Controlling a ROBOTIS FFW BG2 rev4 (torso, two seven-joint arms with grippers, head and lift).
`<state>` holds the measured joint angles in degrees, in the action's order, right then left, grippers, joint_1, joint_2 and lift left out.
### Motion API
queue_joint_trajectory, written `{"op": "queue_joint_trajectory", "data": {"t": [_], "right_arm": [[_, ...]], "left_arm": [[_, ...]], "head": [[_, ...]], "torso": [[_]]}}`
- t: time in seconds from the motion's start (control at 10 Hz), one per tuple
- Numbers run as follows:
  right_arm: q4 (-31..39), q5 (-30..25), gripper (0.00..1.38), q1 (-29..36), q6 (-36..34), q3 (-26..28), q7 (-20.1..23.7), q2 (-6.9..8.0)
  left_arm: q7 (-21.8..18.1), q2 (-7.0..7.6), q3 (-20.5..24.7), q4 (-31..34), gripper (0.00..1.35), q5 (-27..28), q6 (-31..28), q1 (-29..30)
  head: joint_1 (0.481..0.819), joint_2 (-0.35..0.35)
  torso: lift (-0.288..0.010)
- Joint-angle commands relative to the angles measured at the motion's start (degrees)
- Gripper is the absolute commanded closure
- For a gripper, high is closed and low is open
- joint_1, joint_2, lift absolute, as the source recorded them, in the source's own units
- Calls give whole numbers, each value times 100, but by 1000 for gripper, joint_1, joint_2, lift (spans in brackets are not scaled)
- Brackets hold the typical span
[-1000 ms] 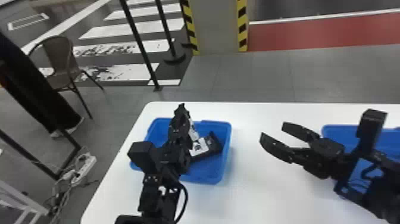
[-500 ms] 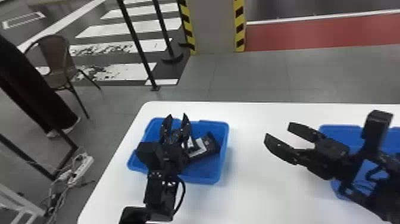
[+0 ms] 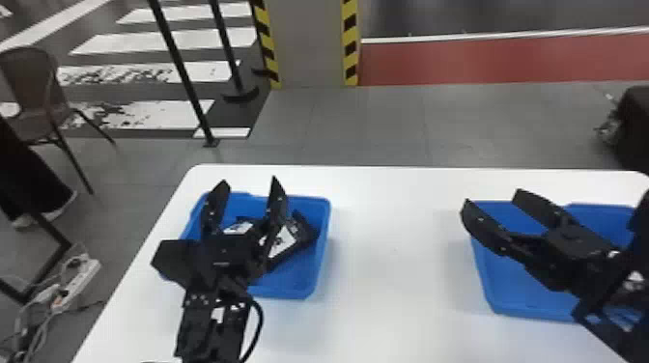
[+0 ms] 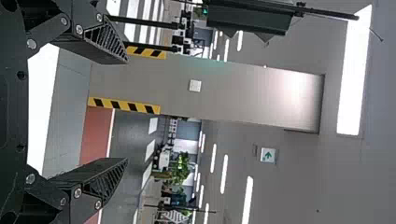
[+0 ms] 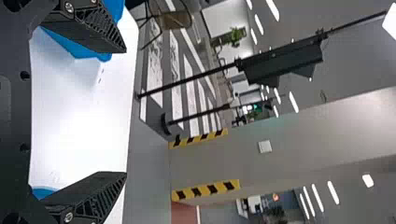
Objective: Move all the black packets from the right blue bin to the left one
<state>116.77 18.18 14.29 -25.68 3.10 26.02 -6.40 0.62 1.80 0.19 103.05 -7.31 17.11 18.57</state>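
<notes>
Facing a pillar (image 3: 311,43), left (image 3: 248,184) and right end effectors (image 3: 491,199) gape over a white table (image 3: 391,289).

Grey floor (image 3: 386,125), possibly wicker chair (image 3: 29,79)

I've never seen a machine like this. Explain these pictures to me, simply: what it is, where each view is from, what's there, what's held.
This is a robot with two black arms, each ending in an end effector, a hand made of two flat fingers. The head view looks down from its head. The two wrist views come from cameras on the arms and are turned sideways, so the pillar seems to lie down.

On the white table sit two blue bins. The left bin has black packets with white labels in it. The left end effector is above that bin; the right end effector is over the right bin. Both have their fingers apart, and neither holds anything.
</notes>
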Motion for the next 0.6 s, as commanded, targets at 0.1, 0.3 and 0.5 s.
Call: {"op": "queue_joint_trajectory", "data": {"t": [0.1,0.3,0.5], "right_arm": [[887,-280,94,455,-1229,516,-730,51],[1365,-464,96,399,-2523,735,-1556,60],[1239,-587,99,62,-3408,920,-2224,51]], "left_arm": [[0,39,-37,390,303,-130,-248,463],[0,66,-247,530,311,-236,-431,603],[-97,92,-379,601,311,-262,-698,617]], "head": [[695,84],[695,16],[695,-56]], "torso": [[-110],[-110],[-110]]}}
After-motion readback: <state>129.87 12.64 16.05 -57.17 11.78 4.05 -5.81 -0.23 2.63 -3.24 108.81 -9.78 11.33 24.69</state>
